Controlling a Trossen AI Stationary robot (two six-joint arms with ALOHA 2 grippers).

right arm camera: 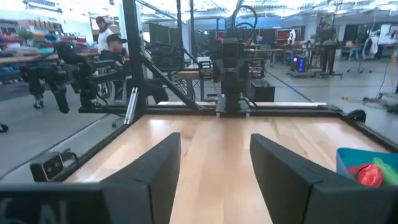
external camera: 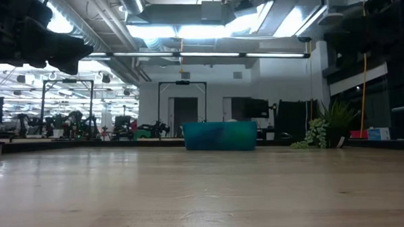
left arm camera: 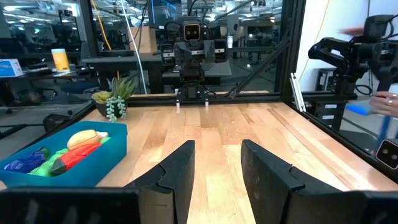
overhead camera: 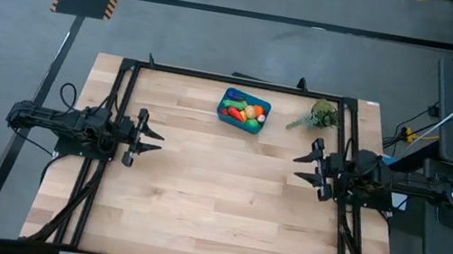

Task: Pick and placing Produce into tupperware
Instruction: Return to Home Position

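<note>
**Both Grippers Empty, Produce in Tub**

We find the left gripper (overhead camera: 151, 140) fingers spread with nothing between them, and the right gripper (overhead camera: 302, 165) likewise. Ahead of each fingertip pair and off to one side, well apart, sits the tupperware (overhead camera: 249, 98) holding the produce (overhead camera: 244, 113). We judge one risk: a jolt to the table could spill heaped pieces. The low view shows only the tub wall; the high view shows its contents.

Teal tub (external camera: 220, 136) beside plant sprig (external camera: 322, 130)
</note>
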